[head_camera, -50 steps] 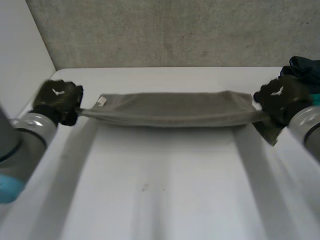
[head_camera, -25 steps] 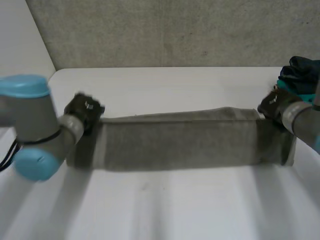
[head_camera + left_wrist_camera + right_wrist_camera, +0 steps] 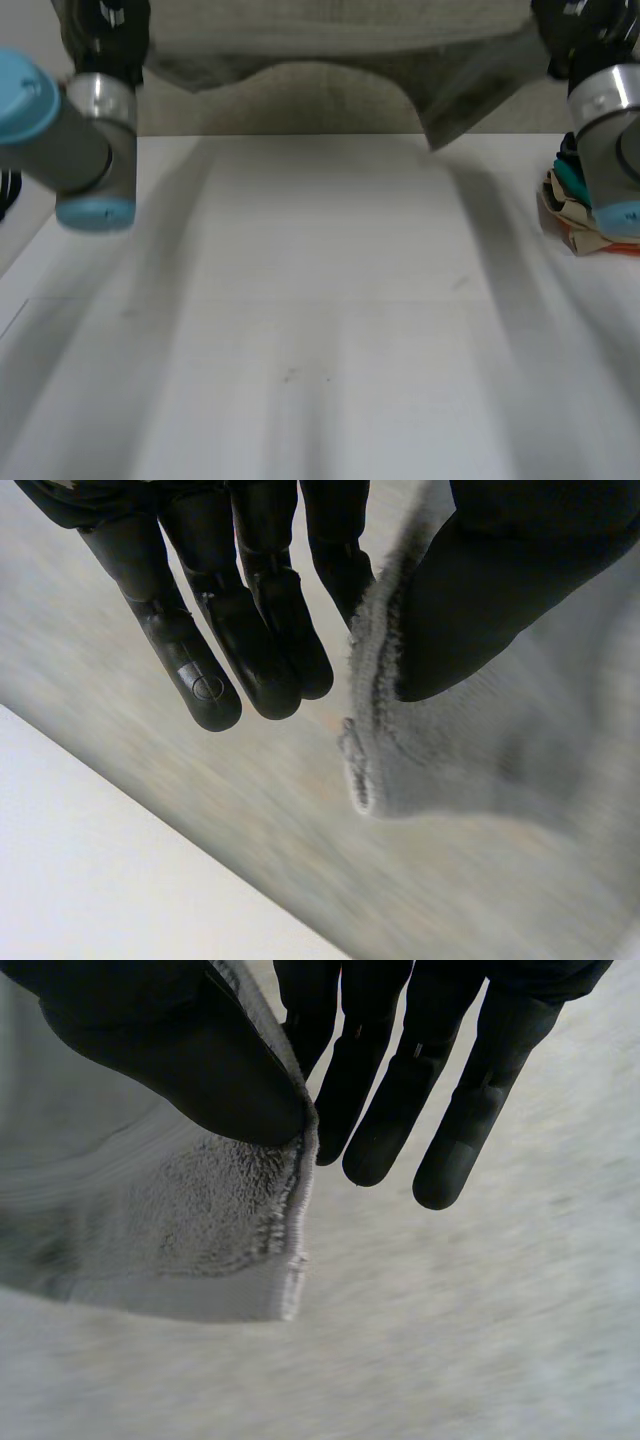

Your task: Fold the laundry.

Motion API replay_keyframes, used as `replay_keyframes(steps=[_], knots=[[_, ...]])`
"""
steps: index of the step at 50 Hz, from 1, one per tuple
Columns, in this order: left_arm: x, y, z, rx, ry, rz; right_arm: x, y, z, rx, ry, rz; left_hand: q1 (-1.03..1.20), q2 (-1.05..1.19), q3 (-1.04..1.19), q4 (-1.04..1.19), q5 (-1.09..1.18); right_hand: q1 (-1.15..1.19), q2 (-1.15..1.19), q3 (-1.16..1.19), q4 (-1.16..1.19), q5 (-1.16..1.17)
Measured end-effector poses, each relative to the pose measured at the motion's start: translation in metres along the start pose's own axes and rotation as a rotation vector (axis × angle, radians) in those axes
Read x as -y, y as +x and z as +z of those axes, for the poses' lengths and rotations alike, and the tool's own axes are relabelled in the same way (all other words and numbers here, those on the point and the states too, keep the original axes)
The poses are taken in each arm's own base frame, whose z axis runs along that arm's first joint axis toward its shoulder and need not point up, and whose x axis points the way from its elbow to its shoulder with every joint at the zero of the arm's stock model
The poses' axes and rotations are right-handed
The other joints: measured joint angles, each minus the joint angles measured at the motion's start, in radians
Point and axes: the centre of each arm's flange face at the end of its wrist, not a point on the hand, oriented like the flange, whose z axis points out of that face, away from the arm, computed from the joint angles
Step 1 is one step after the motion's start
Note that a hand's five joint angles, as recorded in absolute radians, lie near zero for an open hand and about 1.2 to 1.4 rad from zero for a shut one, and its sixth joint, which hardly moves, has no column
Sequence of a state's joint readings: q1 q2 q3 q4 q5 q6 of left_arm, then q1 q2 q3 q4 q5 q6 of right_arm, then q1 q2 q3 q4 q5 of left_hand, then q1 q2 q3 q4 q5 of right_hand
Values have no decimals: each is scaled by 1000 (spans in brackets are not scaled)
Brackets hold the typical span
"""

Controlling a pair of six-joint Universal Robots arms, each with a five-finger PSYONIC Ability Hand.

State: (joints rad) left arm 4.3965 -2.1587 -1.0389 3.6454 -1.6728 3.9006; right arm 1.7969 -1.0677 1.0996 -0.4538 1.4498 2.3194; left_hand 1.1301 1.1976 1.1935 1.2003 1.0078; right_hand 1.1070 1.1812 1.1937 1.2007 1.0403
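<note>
A grey towel (image 3: 330, 35) hangs stretched in the air above the far end of the white table (image 3: 320, 330), its lower edge sagging at both ends. My left hand (image 3: 108, 18) holds its left top corner and my right hand (image 3: 572, 22) its right top corner. In the left wrist view the thumb (image 3: 500, 580) pinches the towel's hemmed corner (image 3: 470, 760) against the side of the straight fingers (image 3: 240, 630). In the right wrist view the thumb (image 3: 170, 1050) presses the fluffy corner (image 3: 180, 1230) against the fingers (image 3: 400, 1090) in the same way.
A pile of other laundry (image 3: 578, 205), teal, tan and orange, lies at the table's right edge under my right arm. A rough grey wall (image 3: 330, 100) stands behind the table.
Both arms have lifted the towel off the table and raised it high, from lying stretched near the far edge to hanging in the air in front of the wall.
</note>
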Motion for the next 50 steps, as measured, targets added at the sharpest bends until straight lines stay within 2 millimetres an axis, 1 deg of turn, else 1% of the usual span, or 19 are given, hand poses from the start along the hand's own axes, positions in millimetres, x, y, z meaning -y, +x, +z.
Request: replay_keyframes(steps=[4, 5, 10, 12, 13, 15, 19, 24, 27, 28, 32, 36, 40, 42, 43, 44, 46, 47, 50], knots=[[-40, 17, -34, -102, -143, -9, -18, -24, -22, 141, -109, 81, 0, 0, 0, 0, 0, 0, 0, 0, 0, 0], [-47, 21, -41, -122, -170, -11, -19, -26, -24, 150, -117, 86, 0, 0, 0, 0, 0, 0, 0, 0, 0, 0], [-84, 44, -88, -248, -316, -13, -53, -71, -60, 342, -272, 186, 0, 0, 0, 0, 0, 0, 0, 0, 0, 0], [-92, 51, -103, -292, -351, -12, -64, -84, -73, 396, -322, 209, 0, 0, 0, 0, 0, 0, 0, 0, 0, 0], [-93, 51, -105, -298, -355, -12, -65, -86, -74, 403, -329, 212, 0, 0, 0, 0, 0, 0, 0, 0, 0, 0], [-98, 57, -123, -351, -389, -10, -75, -97, -87, 450, -382, 228, 0, 1, 0, 0, 0, 0, 0, 0, 0, 0], [-93, 55, -147, -407, -421, -5, -84, -105, -110, 534, -485, 240, 0, 1, 0, 0, 0, 0, 0, 0, 0, 0], [-74, 36, -175, -458, -459, 7, -79, -94, -133, 627, -593, 222, 0, 1, 0, 0, 0, 0, 0, 0, 0, 0], [-58, 18, -200, -509, -505, 39, -68, -73, -150, 684, -668, 178, 0, 0, 0, 0, 0, 0, 0, 0, 0, 0], [-54, 11, -210, -536, -530, 60, -63, -60, -160, 716, -709, 143, 0, 1, 0, 0, 0, 0, 0, 0, 0, 0], [-47, -8, -243, -642, -630, 144, -53, -32, -189, 809, -801, 26, 0, 1, 0, 0, 0, 0, 0, 0, 0, 0], [-45, -17, -265, -748, -704, 210, -50, -20, -206, 874, -841, -68, 0, 1, 0, 0, 0, 0, 0, 0, 0, 0], [-45, -19, -269, -799, -719, 237, -53, -17, -208, 868, -839, -117, 0, 1, 0, 0, 0, 9, 0, 0, 0, 0], [-47, -17, -262, -795, -700, 239, -58, -20, -203, 834, -822, -124, 0, 1, 0, 0, 0, 14, 0, 0, 0, 0], [-48, -15, -256, -785, -686, 236, -60, -23, -199, 814, -810, -124, 0, 1, 0, 0, 0, 14, 0, 0, 0, 0], [-51, -11, -245, -758, -654, 230, -64, -29, -192, 782, -784, -123, 0, 1, 0, 0, 0, 14, 0, 0, 0, 0], [-53, -6, -236, -734, -626, 224, -68, -38, -182, 744, -739, -124, 0, 1, 0, 0, 0, 14, 0, 0, 0, 0], [-55, 0, -224, -701, -591, 215, -69, -47, -174, 717, -698, -125, 0, 1, 0, 0, 0, 14, 0, 0, 0, 0], [-59, 11, -205, -643, -537, 200, -69, -63, -159, 673, -620, -134, 0, 1, 0, 0, 0, 16, 0, 0, 0, 0]])
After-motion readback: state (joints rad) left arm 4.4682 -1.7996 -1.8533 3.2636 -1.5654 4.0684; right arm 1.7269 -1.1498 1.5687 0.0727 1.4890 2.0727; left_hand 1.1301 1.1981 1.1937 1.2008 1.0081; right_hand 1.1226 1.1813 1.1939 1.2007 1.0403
